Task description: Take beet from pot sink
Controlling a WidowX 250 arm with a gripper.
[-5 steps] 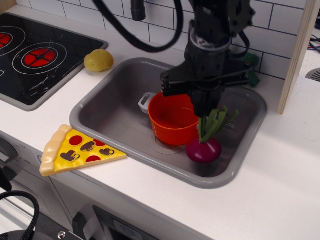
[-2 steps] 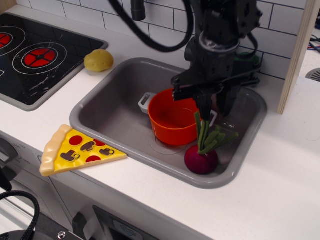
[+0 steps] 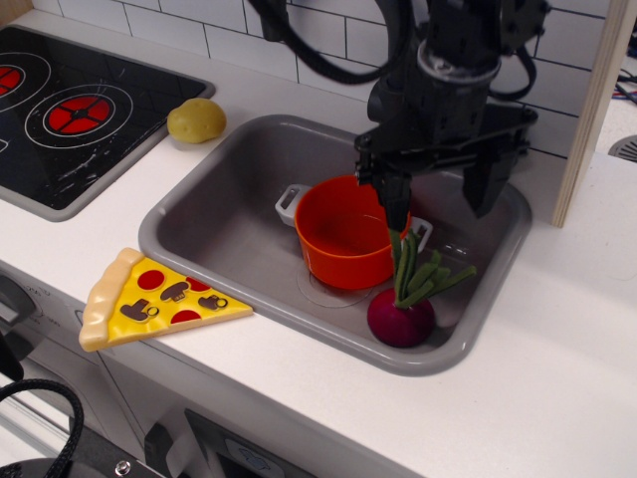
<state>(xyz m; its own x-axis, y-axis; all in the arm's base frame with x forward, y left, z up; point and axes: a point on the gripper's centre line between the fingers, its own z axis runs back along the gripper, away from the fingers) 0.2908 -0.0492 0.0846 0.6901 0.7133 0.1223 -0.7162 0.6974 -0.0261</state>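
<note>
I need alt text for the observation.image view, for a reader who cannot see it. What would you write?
A dark purple beet with green stalks lies on the floor of a grey sink, right beside an empty orange pot, while the robot's open hand hangs above them. A pizza slice, a potato and a black stovetop are on the counter to the left.

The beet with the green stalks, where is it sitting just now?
The beet lies on the floor of the sink, near its front right corner, just right of the orange pot and below the open gripper.

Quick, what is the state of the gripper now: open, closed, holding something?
Gripper: open, holding nothing; the beet lies in the sink, beside the pot.
</note>
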